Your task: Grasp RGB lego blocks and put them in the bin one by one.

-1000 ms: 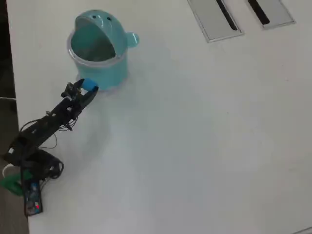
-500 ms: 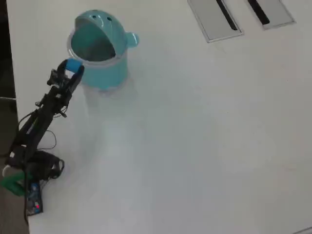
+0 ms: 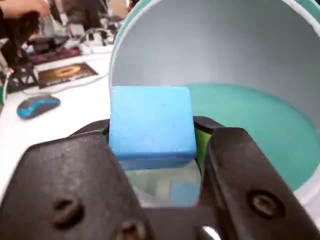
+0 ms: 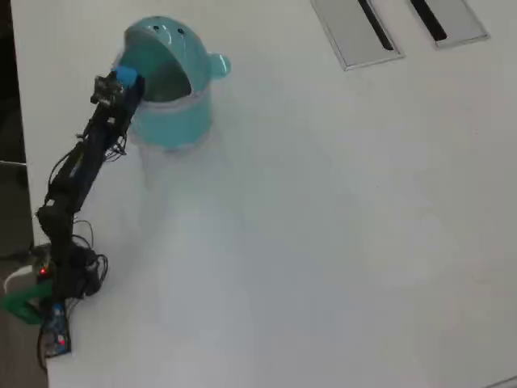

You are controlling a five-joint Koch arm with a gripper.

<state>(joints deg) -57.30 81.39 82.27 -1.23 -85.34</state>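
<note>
One blue block (image 3: 151, 122) is held between the two black fingers (image 3: 65, 200), which are closed firmly on its sides, so this is the carrying step, almost at its end. In the overhead view the arm (image 4: 77, 174) reaches from the near left corner of the counter (image 4: 323, 226) up to the left rim of the teal bin (image 4: 174, 113), and the gripper (image 4: 121, 81) with the block (image 4: 126, 77) is just at this rim. In the wrist view the bin's open mouth (image 3: 260, 125) is right behind the block. I judge the next move must bring the block a little more over the opening and then let the fingers part. Only the rim and the domed hood could disturb this. To the right, two grey panels (image 4: 355, 32) lie far away at the far edge. Red and green blocks I cannot find on the counter.
</note>
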